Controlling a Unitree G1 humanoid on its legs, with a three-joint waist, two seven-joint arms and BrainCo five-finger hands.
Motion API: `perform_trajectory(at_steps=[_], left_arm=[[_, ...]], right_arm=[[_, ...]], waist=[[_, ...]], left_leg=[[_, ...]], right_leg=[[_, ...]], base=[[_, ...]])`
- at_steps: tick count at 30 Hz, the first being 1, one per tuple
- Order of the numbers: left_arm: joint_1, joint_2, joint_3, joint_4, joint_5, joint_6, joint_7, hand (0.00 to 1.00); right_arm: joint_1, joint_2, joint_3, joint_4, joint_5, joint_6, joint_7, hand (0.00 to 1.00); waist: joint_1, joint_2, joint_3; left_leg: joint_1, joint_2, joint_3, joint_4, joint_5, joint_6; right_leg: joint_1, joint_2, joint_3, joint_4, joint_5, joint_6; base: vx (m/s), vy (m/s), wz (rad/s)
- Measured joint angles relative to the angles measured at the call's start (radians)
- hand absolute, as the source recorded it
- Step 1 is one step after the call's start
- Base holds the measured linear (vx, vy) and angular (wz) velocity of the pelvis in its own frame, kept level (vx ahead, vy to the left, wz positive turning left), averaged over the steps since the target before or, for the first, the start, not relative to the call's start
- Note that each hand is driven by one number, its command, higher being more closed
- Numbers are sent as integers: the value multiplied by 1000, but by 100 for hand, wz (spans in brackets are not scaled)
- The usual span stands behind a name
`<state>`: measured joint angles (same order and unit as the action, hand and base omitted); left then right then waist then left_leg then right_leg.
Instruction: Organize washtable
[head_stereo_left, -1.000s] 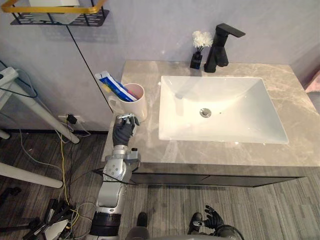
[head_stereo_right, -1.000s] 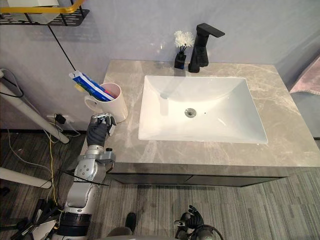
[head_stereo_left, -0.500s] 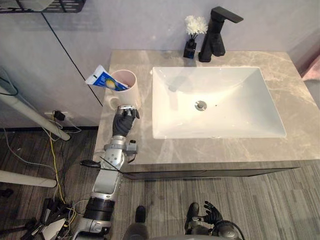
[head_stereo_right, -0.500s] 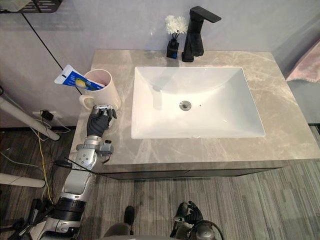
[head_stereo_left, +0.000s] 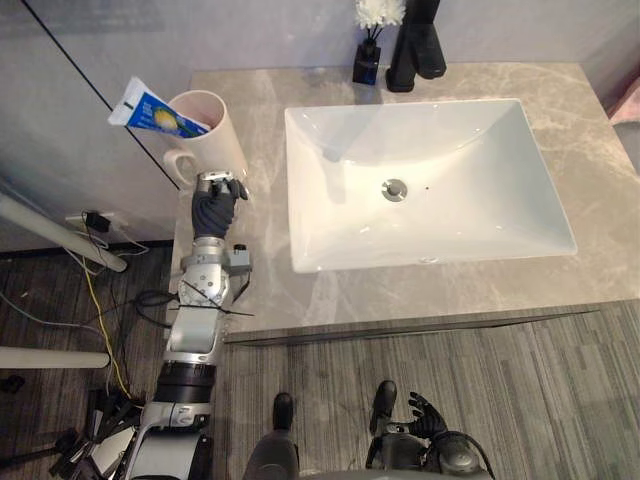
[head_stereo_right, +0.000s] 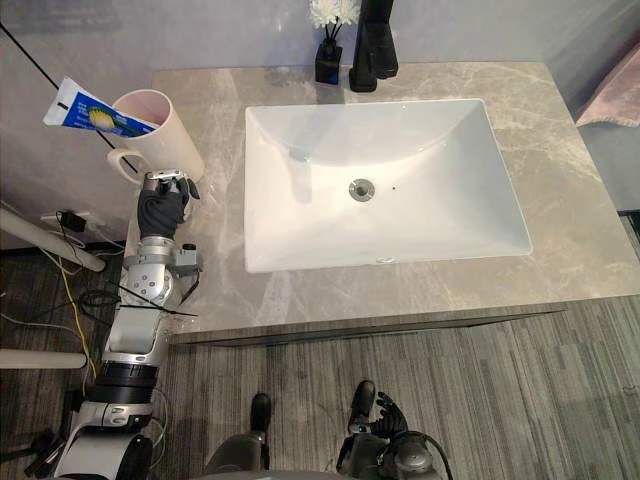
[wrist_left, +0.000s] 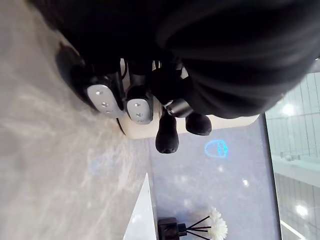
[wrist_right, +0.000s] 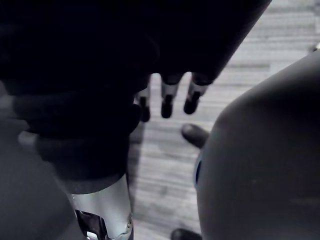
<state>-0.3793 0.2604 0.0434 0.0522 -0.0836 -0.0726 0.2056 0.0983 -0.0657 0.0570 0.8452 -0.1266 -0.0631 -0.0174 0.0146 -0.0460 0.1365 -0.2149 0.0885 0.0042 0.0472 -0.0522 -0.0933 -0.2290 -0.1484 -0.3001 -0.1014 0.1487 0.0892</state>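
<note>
My left hand (head_stereo_left: 215, 208) sits at the left edge of the grey marble tabletop (head_stereo_left: 430, 295), in the left-centre of the frame, just below a cream cup (head_stereo_left: 212, 130) with a pink inside. My fingers (wrist_left: 102, 97) are curled in on themselves and rest against the foot of the cup; they are not wrapped round it, and the cup's handle sticks out free to the left of them. The cup stands upright in the upper left of the frame, near the tabletop's left edge and just left of the white sink (head_stereo_left: 470, 160). A blue and white toothpaste tube (head_stereo_left: 150, 108) leans out of it toward the upper left. At the top of the frame, behind the sink, a black faucet (head_stereo_left: 415, 45) stands with a small black vase of white flowers (head_stereo_left: 368, 60) just to its left. My right hand (head_stereo_left: 425, 413) hangs low at the bottom centre of the frame, over the grey wooden floor (head_stereo_left: 560, 400), its fingers (wrist_right: 167, 100) loose, pointing down and holding nothing.
</note>
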Motion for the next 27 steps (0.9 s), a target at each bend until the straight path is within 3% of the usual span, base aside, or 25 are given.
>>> perform_trajectory(at_steps=[10, 27], left_arm=[[-154, 111, 5, 91, 18, 27, 61, 100], [-245, 143, -2, 155, 19, 28, 85, 100]], right_arm=[[15, -1, 18, -37, 2, -8, 0, 0], [13, 0, 19, -24, 20, -29, -5, 0]], waist=[[0, -40, 36], [-1, -44, 48]], left_leg=[[-36, -3, 9, 28, 0, 0], [-55, -4, 8, 34, 1, 0]], right_leg=[[-37, -2, 25, 0, 24, -7], [-52, -3, 28, 0, 28, -9]], base=[[-29, 2, -5], [0, 0, 0]])
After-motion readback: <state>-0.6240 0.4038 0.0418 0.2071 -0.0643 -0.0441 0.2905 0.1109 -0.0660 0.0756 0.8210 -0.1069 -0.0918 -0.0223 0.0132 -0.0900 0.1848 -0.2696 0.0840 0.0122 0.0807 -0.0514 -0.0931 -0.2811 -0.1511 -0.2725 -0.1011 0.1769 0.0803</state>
